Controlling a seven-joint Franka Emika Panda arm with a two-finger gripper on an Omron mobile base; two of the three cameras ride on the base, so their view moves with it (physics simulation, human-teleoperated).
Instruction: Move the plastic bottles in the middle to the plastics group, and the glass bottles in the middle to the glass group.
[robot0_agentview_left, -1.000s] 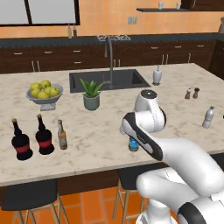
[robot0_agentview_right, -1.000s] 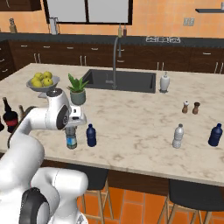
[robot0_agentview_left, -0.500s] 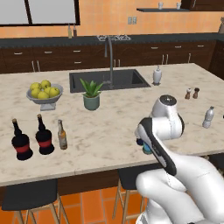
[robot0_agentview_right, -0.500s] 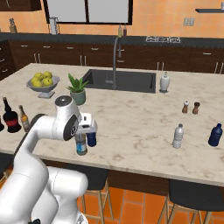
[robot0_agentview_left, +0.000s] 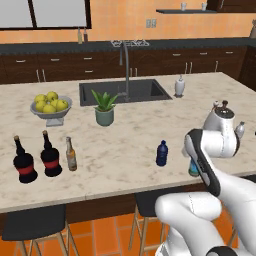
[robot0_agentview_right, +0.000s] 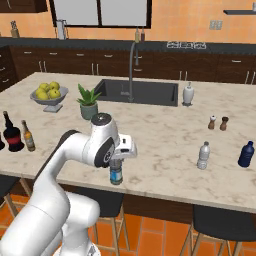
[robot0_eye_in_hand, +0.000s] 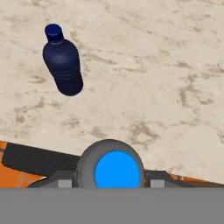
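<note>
Marble counter (robot0_agentview_right: 165, 145), pincer (robot0_agentview_right: 116, 161) clamped on clear bottle (robot0_agentview_right: 116, 173), dark blue bottle (robot0_eye_in_hand: 63, 61) just beside

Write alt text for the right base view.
The white arm's pincer grips a clear blue-labelled bottle near the marble counter's front edge. A pale bottle and a dark blue one stand far right.

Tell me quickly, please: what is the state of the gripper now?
Gripper: closed on the clear bottle with blue label, carried just above the counter.
</note>
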